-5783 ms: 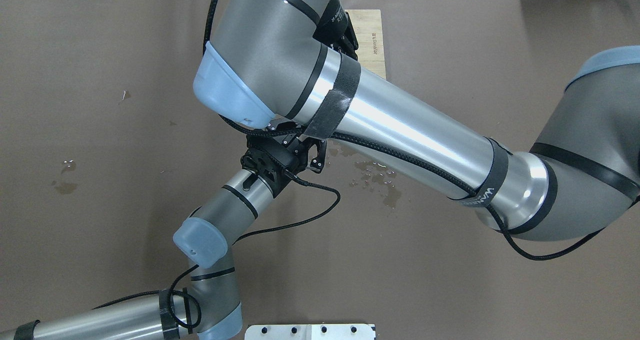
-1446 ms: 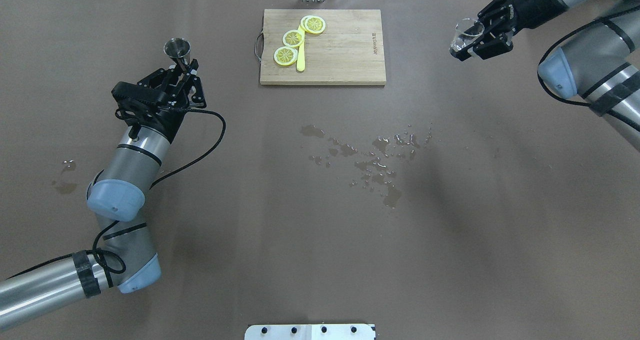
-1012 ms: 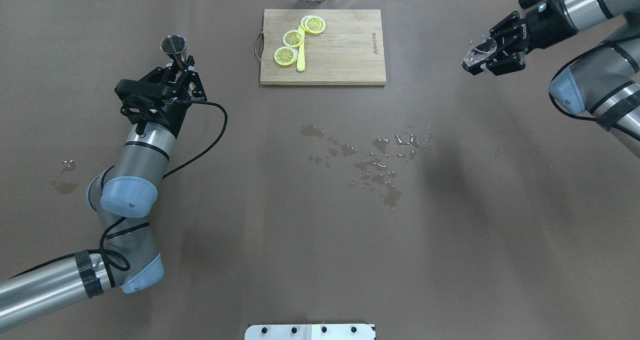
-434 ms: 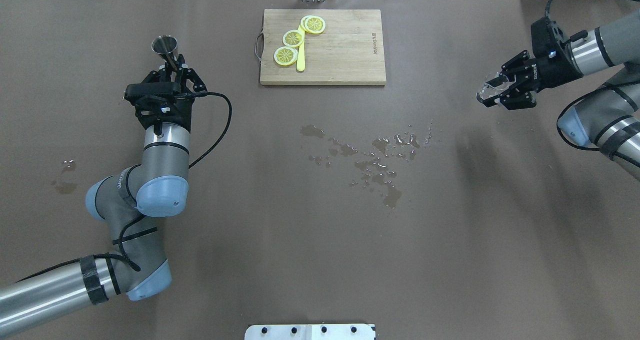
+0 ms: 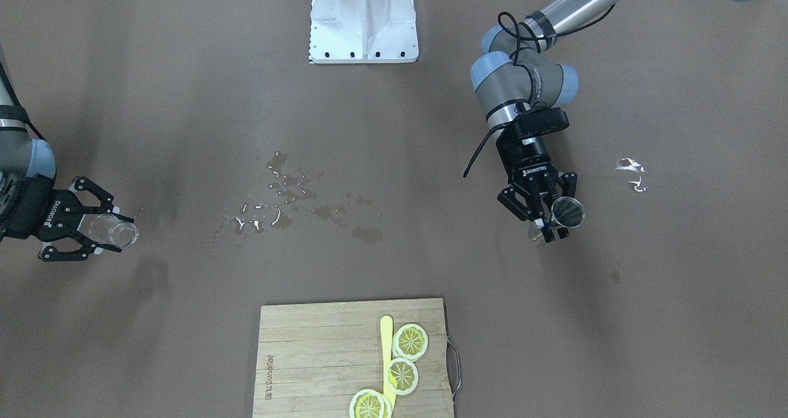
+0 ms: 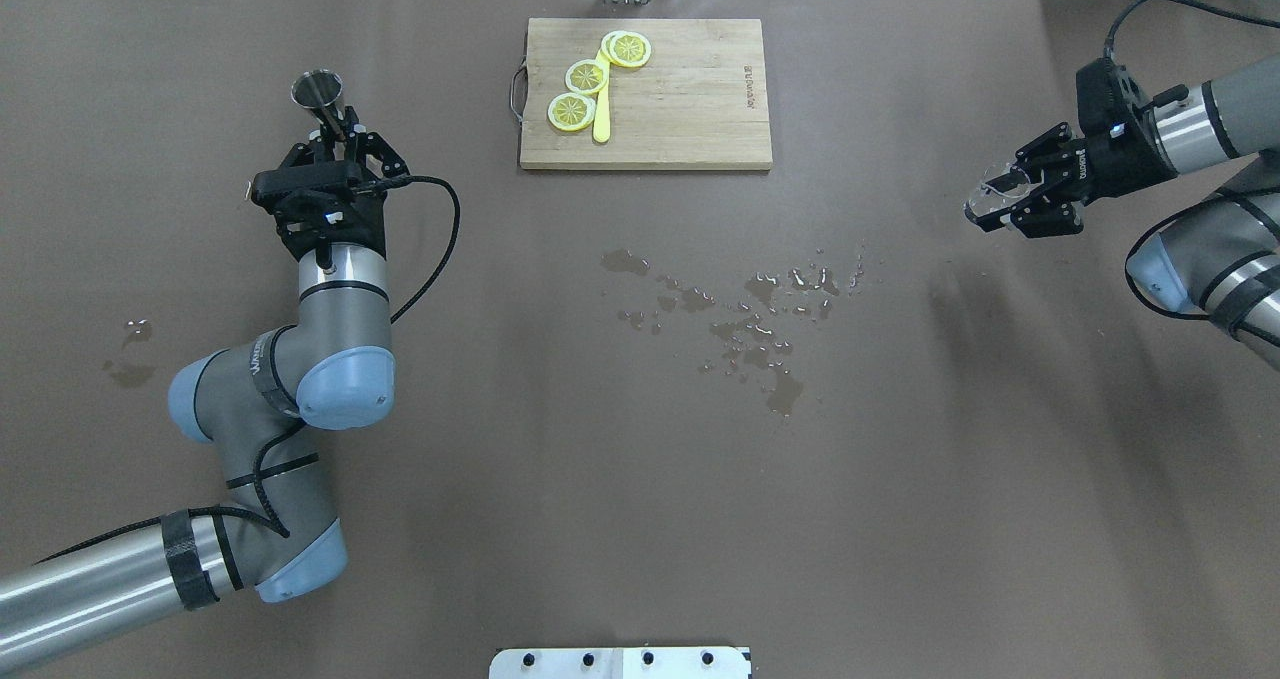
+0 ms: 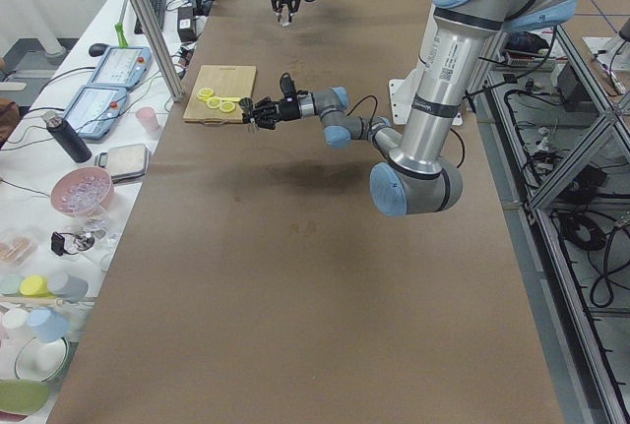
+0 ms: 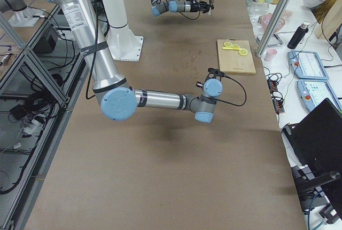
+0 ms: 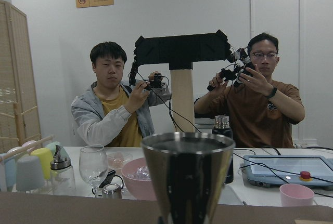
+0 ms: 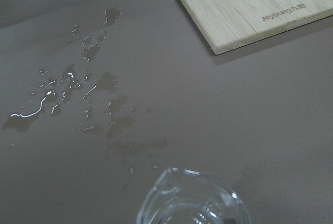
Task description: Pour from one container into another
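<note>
judged from how things lay, the pour itself was not under way. the two vessels were held at opposite ends of the worktop [image 6: 600,519], well apart, with a scatter of spilled liquid [image 6: 762,331] on the bare middle between them. whether that spill came from a pour could not be told. the next move would call for lowering the glass to the worktop and letting it go.

the left jaws were clenched on the narrow part of a steel jigger [image 6: 320,93], lifted off the surface near the corner across from the robot at its left end. it stood upright, a polished cone flaring to a round rim. the left wrist view showed its bowl dark inside, and whether it held liquid could not be told.

the right jaws were grasping a small clear glass [image 6: 998,187] with a pouring lip, lifted near the robot's right end. it was held tipped well over, mouth facing more sideways than up, and looked close to empty, though that is a guess.

a wooden cutting board [image 6: 690,99] with lemon slices [image 6: 586,75] lay at the edge across from the robot, touched by neither arm.
</note>
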`<state>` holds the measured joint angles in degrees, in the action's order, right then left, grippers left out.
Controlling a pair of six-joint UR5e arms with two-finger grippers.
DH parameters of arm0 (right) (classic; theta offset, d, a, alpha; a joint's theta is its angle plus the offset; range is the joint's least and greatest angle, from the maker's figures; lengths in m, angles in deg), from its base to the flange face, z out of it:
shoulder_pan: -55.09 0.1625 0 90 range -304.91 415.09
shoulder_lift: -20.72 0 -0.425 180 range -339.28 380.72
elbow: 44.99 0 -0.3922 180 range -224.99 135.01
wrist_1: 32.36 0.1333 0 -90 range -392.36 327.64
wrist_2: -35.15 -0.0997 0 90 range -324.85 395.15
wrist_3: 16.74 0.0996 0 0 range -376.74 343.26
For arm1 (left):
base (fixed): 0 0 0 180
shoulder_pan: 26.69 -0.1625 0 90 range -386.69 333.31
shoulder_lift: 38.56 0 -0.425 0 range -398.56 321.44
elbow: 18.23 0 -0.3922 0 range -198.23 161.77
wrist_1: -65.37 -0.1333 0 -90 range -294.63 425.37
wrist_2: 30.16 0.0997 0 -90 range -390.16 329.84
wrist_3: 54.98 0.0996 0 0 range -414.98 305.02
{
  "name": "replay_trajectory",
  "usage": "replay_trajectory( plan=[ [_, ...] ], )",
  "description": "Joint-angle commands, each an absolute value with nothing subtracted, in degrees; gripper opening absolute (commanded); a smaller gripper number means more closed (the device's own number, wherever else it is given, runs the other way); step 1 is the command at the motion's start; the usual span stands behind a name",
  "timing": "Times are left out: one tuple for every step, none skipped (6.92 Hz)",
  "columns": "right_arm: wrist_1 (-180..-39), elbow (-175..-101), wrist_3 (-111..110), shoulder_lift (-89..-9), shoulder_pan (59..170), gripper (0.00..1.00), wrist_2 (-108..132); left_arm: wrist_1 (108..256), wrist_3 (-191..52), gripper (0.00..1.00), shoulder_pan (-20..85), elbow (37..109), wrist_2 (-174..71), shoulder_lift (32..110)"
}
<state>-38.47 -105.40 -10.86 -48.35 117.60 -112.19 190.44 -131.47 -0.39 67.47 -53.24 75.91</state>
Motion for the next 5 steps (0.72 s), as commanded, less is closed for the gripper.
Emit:
replay_trajectory(
  plan=[
    [-33.35,-105.28,-9.44,-50.82,115.49,0.00,-108.74,185.63,-137.66,0.00,-0.42,67.55,-52.66,75.96],
    [-31.76,-105.19,-9.53,-51.87,114.60,0.00,-107.51,178.99,-144.04,0.00,-0.33,67.55,-52.49,76.05],
    [-31.31,-105.19,-10.05,-52.32,114.33,0.00,-107.15,171.61,-150.98,0.00,-0.33,67.46,-51.36,76.05],
    [-30.44,-104.93,-10.14,-53.10,113.55,0.00,-106.19,168.49,-154.09,0.00,-0.33,67.37,-51.08,76.13],
    [-28.95,-103.88,-10.14,-53.11,112.41,0.00,-105.05,167.77,-156.21,0.00,-0.41,66.94,-51.34,76.14]
  ],
)
